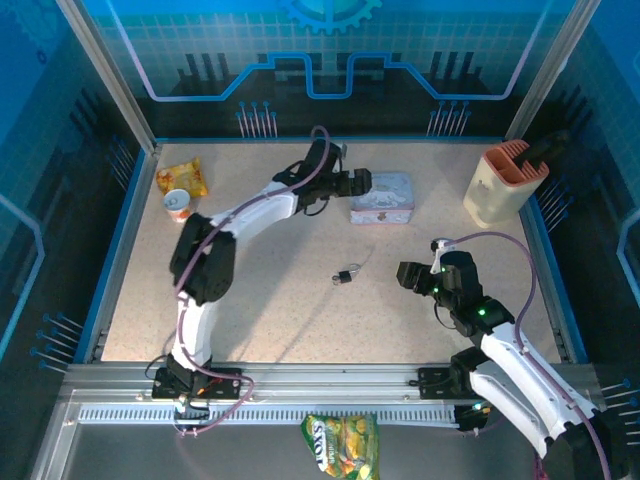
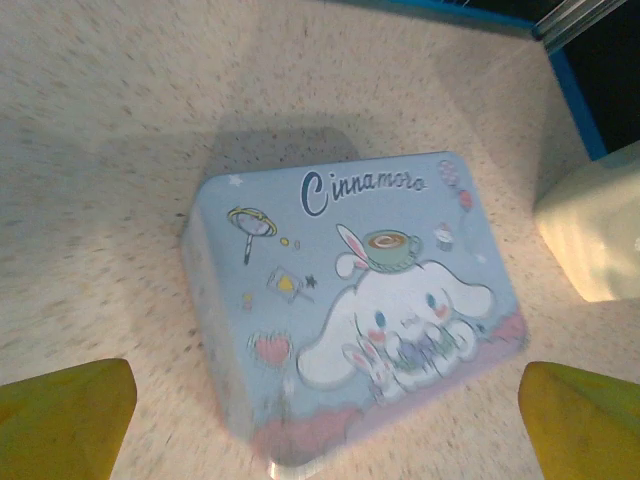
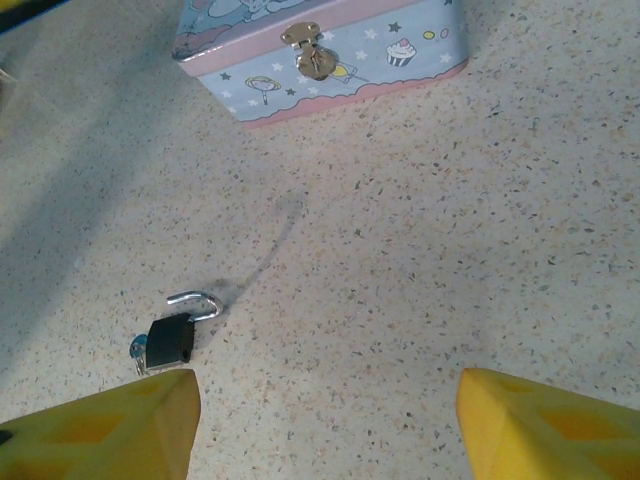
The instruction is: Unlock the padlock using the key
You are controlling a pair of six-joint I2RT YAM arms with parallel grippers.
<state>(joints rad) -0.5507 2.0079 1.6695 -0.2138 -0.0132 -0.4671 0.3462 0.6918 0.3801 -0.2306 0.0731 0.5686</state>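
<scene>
The padlock [image 3: 172,338] lies flat on the speckled table [image 3: 420,260], a small dark body whose silvery shackle [image 3: 196,300] stands swung out with one end free. A tiny bluish-silver bit [image 3: 136,350] pokes from its lower left, possibly the key, too small to tell. My right gripper [image 3: 325,430] hovers open just near of it, the left fingertip [image 3: 100,425] beside the padlock, nothing between the fingers. In the top view the padlock [image 1: 346,275] sits mid-table, left of my right gripper [image 1: 408,275]. My left gripper [image 2: 320,425] is open above the pale blue cartoon tin [image 2: 350,300].
The tin [image 1: 382,197] stands at the back centre with its latch [image 3: 310,50] facing the padlock. A beige holder [image 1: 505,185] is at the back right, a yellow snack packet [image 1: 183,178] and a small cup [image 1: 177,205] at the back left. A snack bag [image 1: 342,445] lies in front of the front rail.
</scene>
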